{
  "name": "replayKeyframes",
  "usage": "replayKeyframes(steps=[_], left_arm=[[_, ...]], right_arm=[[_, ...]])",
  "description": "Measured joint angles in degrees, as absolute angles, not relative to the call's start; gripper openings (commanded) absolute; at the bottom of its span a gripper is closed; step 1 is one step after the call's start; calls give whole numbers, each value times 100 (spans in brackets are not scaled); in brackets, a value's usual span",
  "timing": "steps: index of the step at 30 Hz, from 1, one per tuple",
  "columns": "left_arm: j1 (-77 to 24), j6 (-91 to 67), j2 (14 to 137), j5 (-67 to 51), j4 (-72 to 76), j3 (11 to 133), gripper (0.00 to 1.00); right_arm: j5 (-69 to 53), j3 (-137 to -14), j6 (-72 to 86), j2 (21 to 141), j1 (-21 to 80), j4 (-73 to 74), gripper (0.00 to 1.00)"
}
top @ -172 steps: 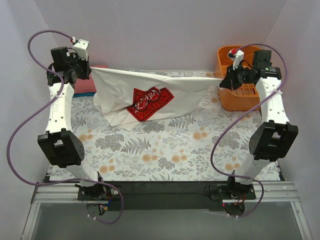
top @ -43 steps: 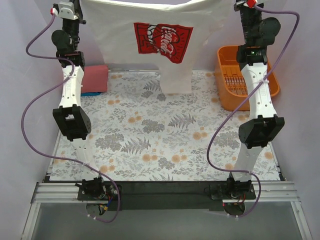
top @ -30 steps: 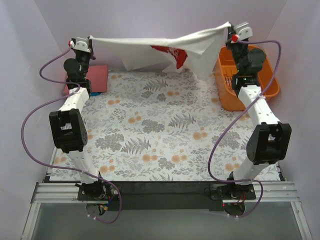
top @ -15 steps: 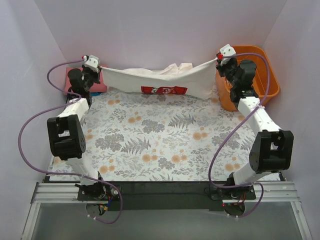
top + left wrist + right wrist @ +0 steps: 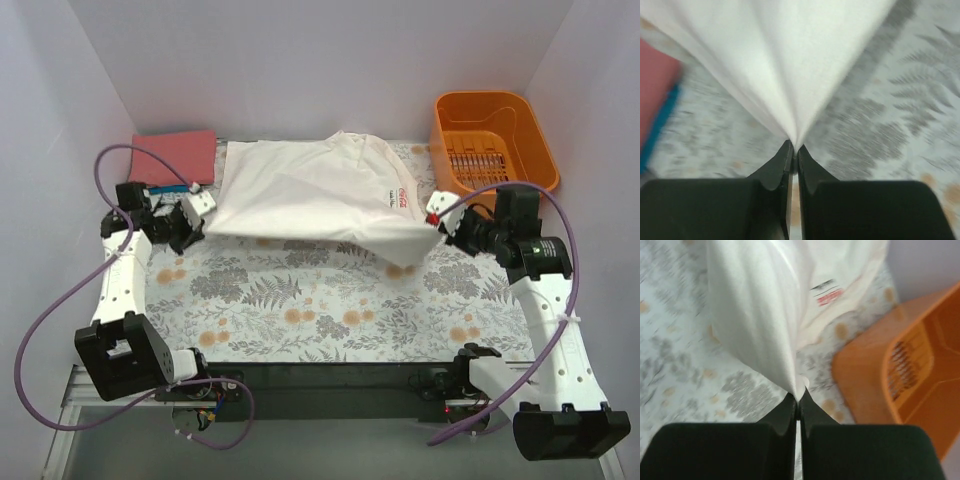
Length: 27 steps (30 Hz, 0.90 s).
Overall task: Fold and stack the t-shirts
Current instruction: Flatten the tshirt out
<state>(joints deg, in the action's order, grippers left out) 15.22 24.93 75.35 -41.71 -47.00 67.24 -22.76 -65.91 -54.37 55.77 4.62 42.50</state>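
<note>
The white t-shirt (image 5: 310, 195) is spread over the back middle of the floral cover, back side up, with a small red neck label (image 5: 401, 194) showing; its red print is hidden. My left gripper (image 5: 203, 222) is shut on the shirt's near left corner (image 5: 790, 100). My right gripper (image 5: 432, 222) is shut on its near right corner (image 5: 760, 315). Both corners are held well above the cover. A folded salmon-red t-shirt (image 5: 173, 157) lies at the back left on top of a blue one (image 5: 172, 189), of which only an edge shows.
An orange basket (image 5: 493, 142) stands at the back right corner, close behind my right gripper and also in the right wrist view (image 5: 900, 370). The floral table cover (image 5: 320, 310) lies bare in front of the shirt. Purple cables loop beside both arms.
Both arms have swung toward the near side, the left one also down, pulling the white shirt from a hanging stretch at the back wall to a spread over the cover, print side down.
</note>
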Motion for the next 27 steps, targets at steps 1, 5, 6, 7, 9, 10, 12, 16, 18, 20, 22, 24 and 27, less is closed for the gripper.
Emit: replayKeyframes(steps=[1, 5, 6, 7, 9, 10, 12, 16, 18, 20, 22, 24, 27], left_arm=[[1507, 2773, 7435, -4082, -5127, 6361, 0], [1500, 3496, 7275, -3500, -5881, 5092, 0], [1500, 3623, 7253, -3339, -5937, 4845, 9], [1500, 3741, 7244, -3190, -6010, 4648, 15], [1500, 3924, 7244, -2963, -6095, 4473, 38], [1505, 4016, 7244, -2891, -6123, 4473, 43], [1535, 4062, 7269, -2842, -6180, 4558, 44], [1610, 4014, 7605, -2950, -6423, 5271, 43], [1621, 3835, 7889, -3105, -6462, 5760, 44], [1619, 3481, 8149, -3262, -6326, 6086, 44], [1577, 3175, 8241, -3269, -6117, 6093, 43], [1444, 2679, 8340, -3170, -5806, 6027, 43], [1131, 1876, 8591, -2902, -5315, 5964, 41]], right_arm=[[-2300, -6440, -5645, 5463, 462, 4711, 1], [-2373, -5916, -6357, 5264, 565, 6051, 28], [-2394, -5813, -6512, 5271, 642, 6348, 57], [-2394, -5752, -6589, 5290, 705, 6558, 71], [-2346, -5666, -6803, 5339, 891, 6886, 94], [-2274, -5662, -7015, 5356, 976, 7028, 98], [-2220, -5669, -7369, 5349, 1090, 7170, 98], [-2104, -5964, -7494, 5636, 1116, 7356, 95], [-2115, -6292, -7247, 6141, 1107, 7319, 79], [-2209, -6646, -6930, 6720, 1094, 7249, 61], [-2366, -6984, -6490, 7511, 1111, 6976, 54], [-2381, -7113, -6099, 8128, 1168, 6604, 49], [-2327, -7164, -5548, 8761, 1275, 6158, 44]])
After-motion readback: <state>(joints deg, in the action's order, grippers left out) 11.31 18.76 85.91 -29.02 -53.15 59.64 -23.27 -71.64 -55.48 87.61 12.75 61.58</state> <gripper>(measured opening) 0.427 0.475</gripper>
